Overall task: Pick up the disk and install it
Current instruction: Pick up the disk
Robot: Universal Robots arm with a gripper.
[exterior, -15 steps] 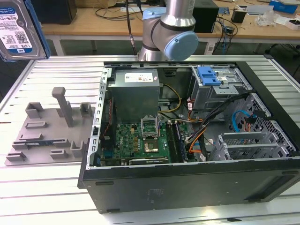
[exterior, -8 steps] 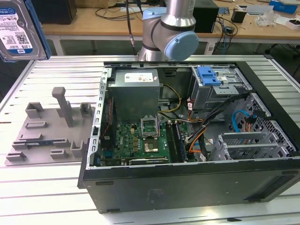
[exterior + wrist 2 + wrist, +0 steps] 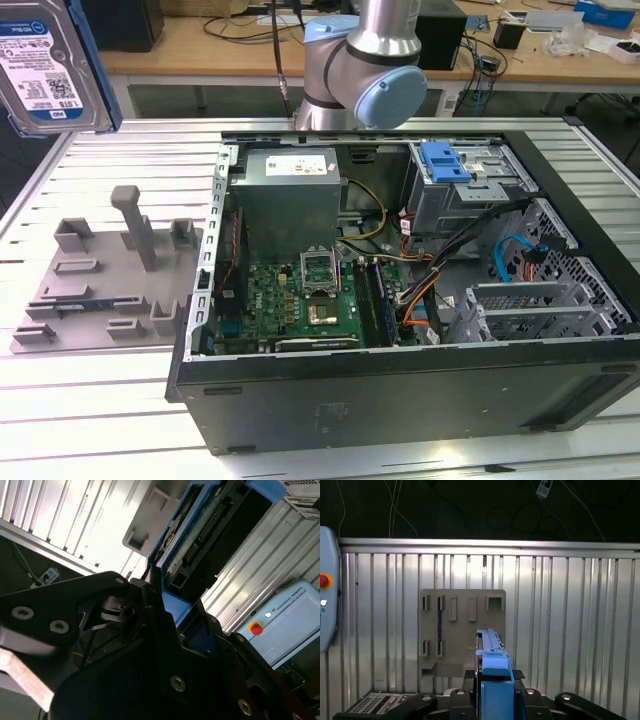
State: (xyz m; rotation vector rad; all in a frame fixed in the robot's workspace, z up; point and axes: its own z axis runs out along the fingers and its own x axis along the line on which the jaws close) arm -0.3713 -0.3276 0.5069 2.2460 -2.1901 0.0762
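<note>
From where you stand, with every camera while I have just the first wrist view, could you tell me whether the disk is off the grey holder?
Observer: Yes. In the exterior view the disk is up in the air, clear of the grey holder.
Operator: Thank you. What is holding it?
Observer: In the second wrist view the gripper is clamped on one end of it, and its connector row is exposed.
Operator: And what lies beside the holder?
Observer: An open computer case, at the exterior view's right of the holder, with a drive cage inside.
</note>
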